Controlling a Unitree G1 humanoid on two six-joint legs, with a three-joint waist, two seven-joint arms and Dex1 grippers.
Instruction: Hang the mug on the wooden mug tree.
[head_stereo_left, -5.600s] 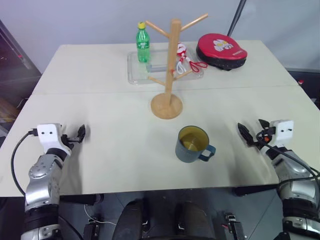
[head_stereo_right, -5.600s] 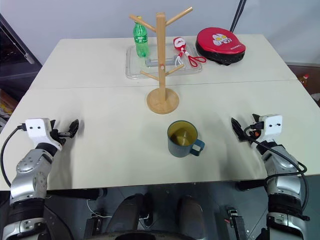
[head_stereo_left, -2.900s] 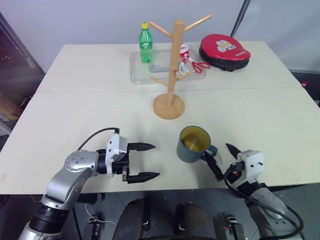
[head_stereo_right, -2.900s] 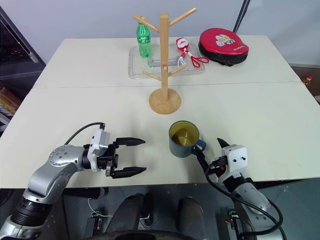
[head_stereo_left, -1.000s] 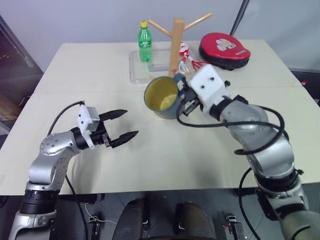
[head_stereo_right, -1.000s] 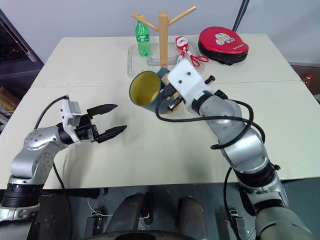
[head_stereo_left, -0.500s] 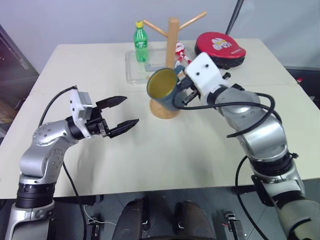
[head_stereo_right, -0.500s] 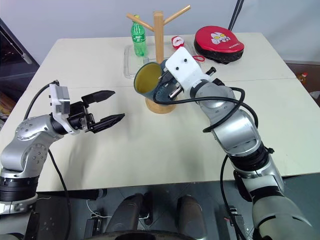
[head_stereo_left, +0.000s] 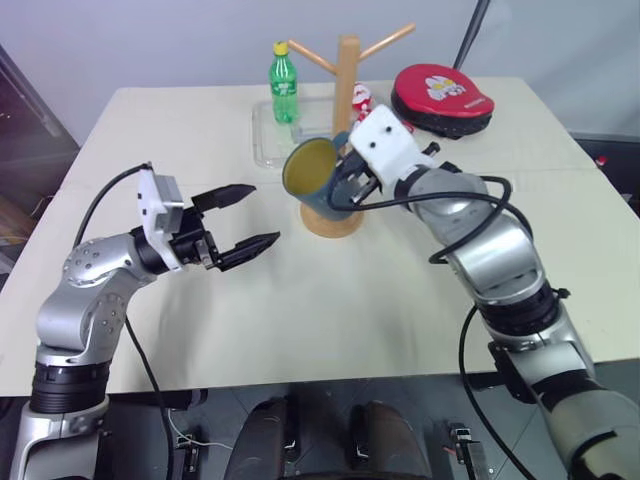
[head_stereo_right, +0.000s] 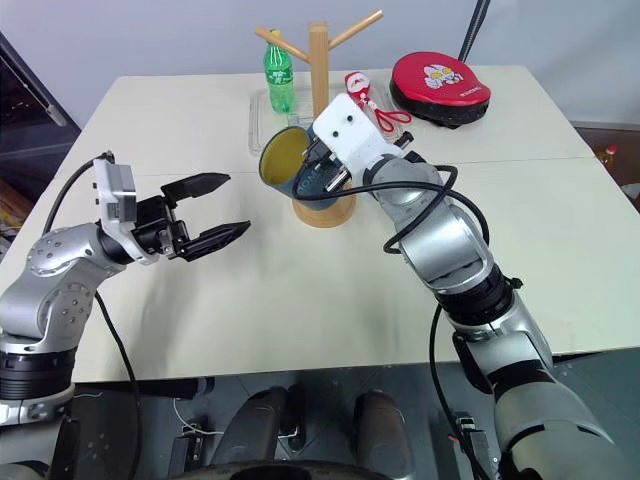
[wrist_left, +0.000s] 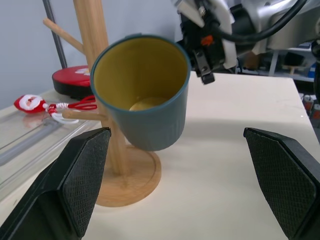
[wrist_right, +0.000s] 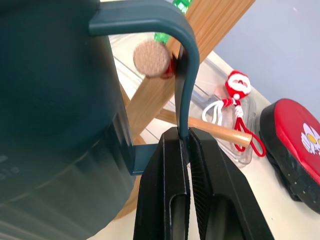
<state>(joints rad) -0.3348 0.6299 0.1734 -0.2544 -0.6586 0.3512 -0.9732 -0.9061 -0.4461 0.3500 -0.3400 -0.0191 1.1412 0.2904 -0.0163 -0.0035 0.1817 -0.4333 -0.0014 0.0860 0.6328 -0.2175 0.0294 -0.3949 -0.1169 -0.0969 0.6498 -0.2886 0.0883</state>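
Right gripper (wrist_right: 182, 145) clamped on the blue loop handle of the mug (head_stereo_left: 312, 178), held tipped on its side in the upper centre of the frame, yellow mouth facing left, just in front of the wooden mug tree (head_stereo_left: 345, 75). A peg end visible through the handle loop in the right wrist view. Left gripper (head_stereo_left: 245, 215) spread wide, empty, centre-left above the table (head_stereo_left: 330, 290).

Matt blue-grey mug (wrist_left: 145, 95) with smooth yellow inside, pale bare-wood mug tree (head_stereo_left: 340, 130), textured black end effector pads (wrist_left: 82, 180)
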